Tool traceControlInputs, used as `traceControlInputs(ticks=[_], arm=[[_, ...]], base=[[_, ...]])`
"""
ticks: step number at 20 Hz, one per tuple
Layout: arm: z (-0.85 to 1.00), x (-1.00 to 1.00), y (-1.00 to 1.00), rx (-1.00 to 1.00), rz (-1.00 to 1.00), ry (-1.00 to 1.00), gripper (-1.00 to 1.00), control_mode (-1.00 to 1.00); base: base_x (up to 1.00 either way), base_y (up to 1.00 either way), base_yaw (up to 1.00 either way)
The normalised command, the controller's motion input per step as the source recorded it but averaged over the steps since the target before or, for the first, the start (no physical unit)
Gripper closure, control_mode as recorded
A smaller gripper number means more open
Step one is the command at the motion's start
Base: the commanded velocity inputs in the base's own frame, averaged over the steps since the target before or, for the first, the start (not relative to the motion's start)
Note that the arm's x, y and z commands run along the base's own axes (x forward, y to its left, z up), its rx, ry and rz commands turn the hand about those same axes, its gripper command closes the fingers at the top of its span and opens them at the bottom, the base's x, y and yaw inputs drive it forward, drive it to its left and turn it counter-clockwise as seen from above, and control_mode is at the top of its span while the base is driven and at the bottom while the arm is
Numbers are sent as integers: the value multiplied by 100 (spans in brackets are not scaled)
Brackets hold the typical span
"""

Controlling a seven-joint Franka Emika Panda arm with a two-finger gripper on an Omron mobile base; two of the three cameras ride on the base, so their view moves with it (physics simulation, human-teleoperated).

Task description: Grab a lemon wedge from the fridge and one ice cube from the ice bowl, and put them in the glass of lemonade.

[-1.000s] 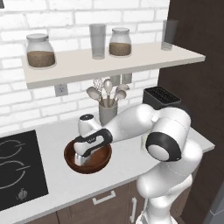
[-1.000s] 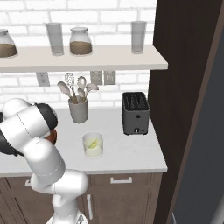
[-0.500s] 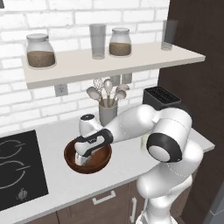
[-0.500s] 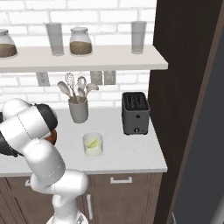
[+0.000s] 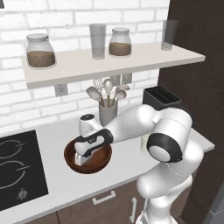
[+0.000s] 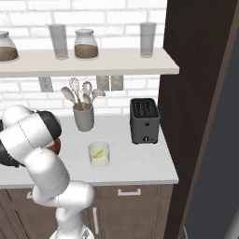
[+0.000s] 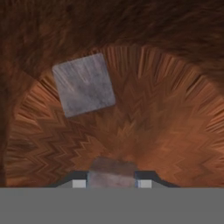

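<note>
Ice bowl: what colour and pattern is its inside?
Reddish-brown wood with a zigzag grain, clearest in the hand view of the ice bowl.

One grey ice cube [image 7: 84, 85] lies flat in the wooden ice bowl [image 5: 101, 160], another [image 7: 112, 173] between the fingers

The ice bowl [image 7: 175, 131] is reddish-brown wood with a zigzag grain and a matt finish. The ice cube [image 7: 84, 85] looks grey, cloudy and faintly streaked. The table [image 5: 131, 162] is smooth, pale and matt. The glass [image 6: 99, 154] is clear and glossy.
</note>
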Motion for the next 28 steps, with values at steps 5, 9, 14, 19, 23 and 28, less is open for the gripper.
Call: traceControlInputs(ticks=[5,9,14,19,23,28], arm=[[0,-4,0,0,0,0,100,-100],[9,0,0,-1,0,0,100,-100],[76,-41,-15,0,0,-12,100,-100],[87,-50,-45,0,0,-14,100,-100],[63,-27,-90,0,-5,-1,100,-100],[43,-3,-100,0,-8,0,100,-100]], base=[[0,0,0],[0,0,0],[0,0,0],[0,0,0],[0,0,0],[0,0,0]])
